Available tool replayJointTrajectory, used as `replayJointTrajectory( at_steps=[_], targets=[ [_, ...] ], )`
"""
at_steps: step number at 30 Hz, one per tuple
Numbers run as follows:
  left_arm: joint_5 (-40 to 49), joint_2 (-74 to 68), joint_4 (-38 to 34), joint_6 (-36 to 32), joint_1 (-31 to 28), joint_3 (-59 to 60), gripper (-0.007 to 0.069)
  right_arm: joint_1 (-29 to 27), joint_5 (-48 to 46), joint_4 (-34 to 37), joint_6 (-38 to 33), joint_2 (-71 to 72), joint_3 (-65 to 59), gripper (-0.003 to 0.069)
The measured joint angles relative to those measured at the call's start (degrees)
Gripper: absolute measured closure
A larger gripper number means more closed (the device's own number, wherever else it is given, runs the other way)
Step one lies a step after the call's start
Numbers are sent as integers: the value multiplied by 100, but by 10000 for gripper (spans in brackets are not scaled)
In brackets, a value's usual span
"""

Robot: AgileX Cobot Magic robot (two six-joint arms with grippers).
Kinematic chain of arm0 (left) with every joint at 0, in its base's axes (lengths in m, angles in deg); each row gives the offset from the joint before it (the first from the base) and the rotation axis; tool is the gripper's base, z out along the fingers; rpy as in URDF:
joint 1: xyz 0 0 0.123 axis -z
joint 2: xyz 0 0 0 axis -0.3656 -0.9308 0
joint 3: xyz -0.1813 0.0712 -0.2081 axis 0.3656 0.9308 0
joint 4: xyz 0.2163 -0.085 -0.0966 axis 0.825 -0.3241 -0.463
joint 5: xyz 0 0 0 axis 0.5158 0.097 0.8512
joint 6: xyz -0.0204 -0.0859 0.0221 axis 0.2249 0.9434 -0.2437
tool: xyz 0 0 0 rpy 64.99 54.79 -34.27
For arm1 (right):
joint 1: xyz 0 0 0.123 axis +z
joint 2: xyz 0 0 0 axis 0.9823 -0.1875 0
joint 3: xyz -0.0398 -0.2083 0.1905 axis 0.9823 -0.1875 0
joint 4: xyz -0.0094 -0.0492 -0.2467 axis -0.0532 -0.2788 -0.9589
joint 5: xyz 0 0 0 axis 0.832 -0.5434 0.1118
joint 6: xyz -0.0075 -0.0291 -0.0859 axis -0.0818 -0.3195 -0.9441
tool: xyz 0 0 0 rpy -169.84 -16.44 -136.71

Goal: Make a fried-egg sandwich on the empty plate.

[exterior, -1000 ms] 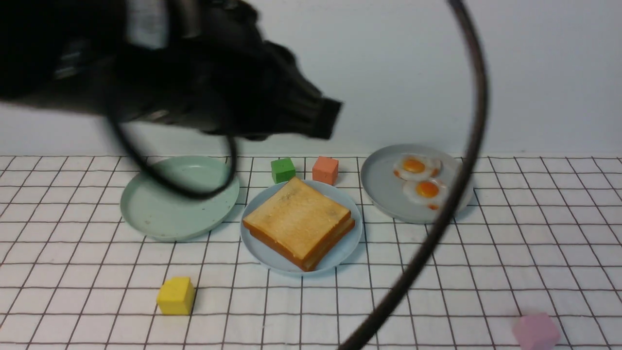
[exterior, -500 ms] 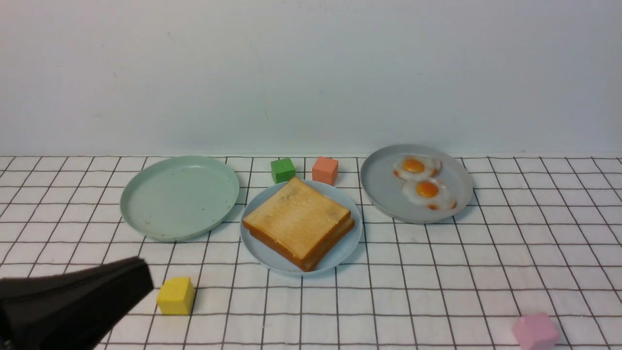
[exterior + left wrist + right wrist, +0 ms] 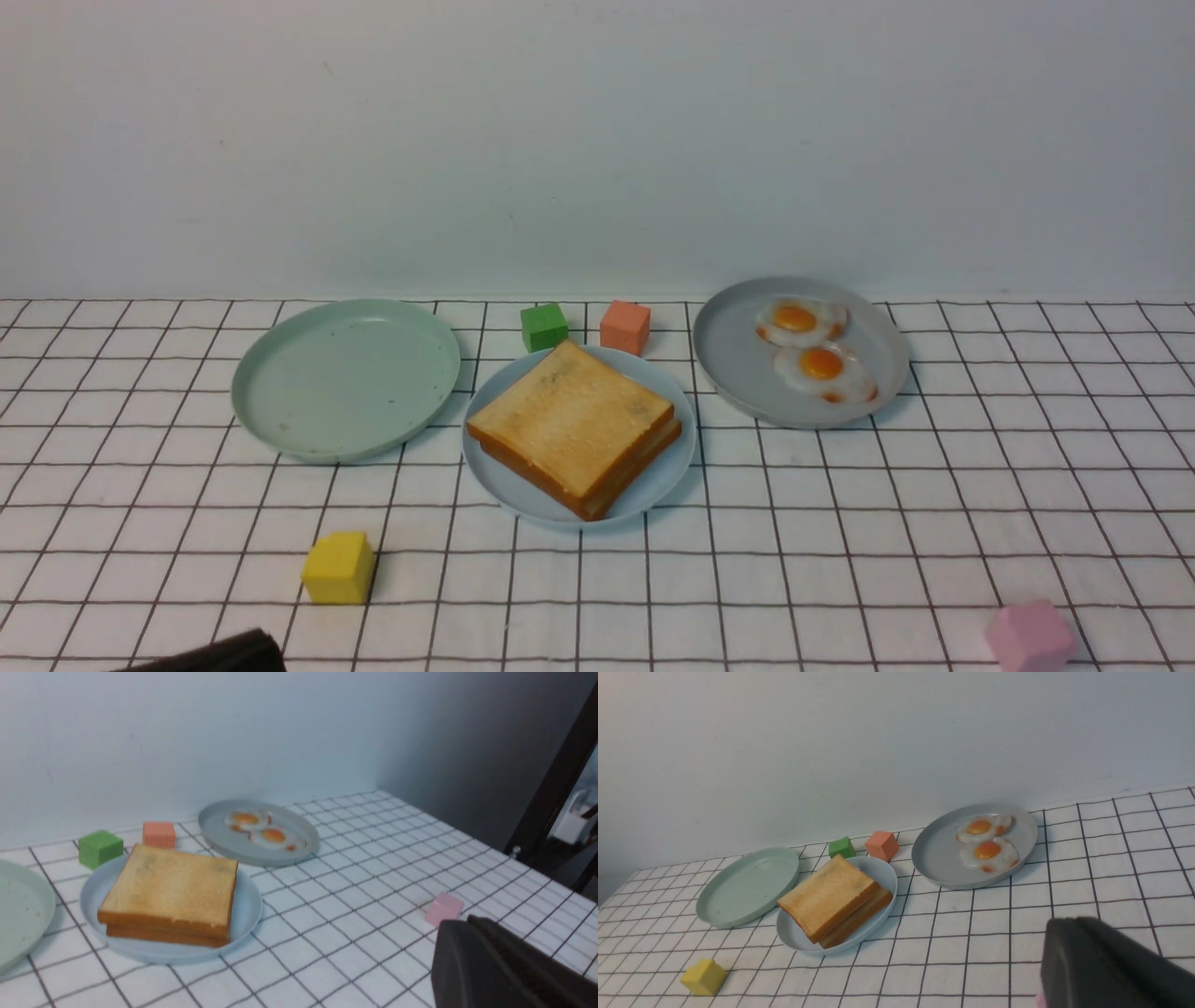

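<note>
Two golden-brown toast slices (image 3: 574, 427) are seen stacked corner-on upon the light blue plate (image 3: 495, 478), at the middle of the gridded surface (image 3: 840, 523). Whether an egg lies between the slices cannot be told; only the darker crusts are shown at the edges. Just behind the plate, a green cube (image 3: 543, 327) and an orange cube (image 3: 625, 327) are set side by side. To the robot's left, the pale green plate (image 3: 345, 378) is found, nearly touching the blue one. To the right, two fried eggs (image 3: 810, 347) with orange yolks are carried on the grey plate (image 3: 738, 364), one egg overlapping the other. Nearer the camera, a yellow block (image 3: 338, 567) is placed on the left and a pink block (image 3: 1030, 637) on the right, both well apart from the plates. The left fingers (image 3: 472, 933) are seen clenched together with nothing between them, a dark tip just caught at the front view's lower edge. The right fingers (image 3: 1069, 938) are likewise shown pressed shut and holding nothing, raised above the surface on the near right.
</note>
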Motion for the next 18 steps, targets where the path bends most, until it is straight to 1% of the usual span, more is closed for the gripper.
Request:
replayJointTrajectory(
  at_steps=[10,12,13,14,16,17,18],
  targets=[
    [901,0,-8,0,0,106,638,-10,26,-22,0,0,-587,641],
    [1045,0,-8,0,0,106,638,-185,118,-133,0,37,-682,642],
    [1094,0,-8,0,0,106,638,-392,196,-126,0,65,-756,645],
    [1169,0,-13,0,0,111,638,-848,455,-16,-42,93,-998,659],
    [1207,0,-13,0,0,111,638,-1289,816,220,-235,136,-1369,669],
    [1216,0,-13,0,0,111,638,-1331,860,220,-267,145,-1418,669],
    [1233,0,-13,0,0,111,638,-1592,1229,379,-567,267,-1907,670]
  ],
)
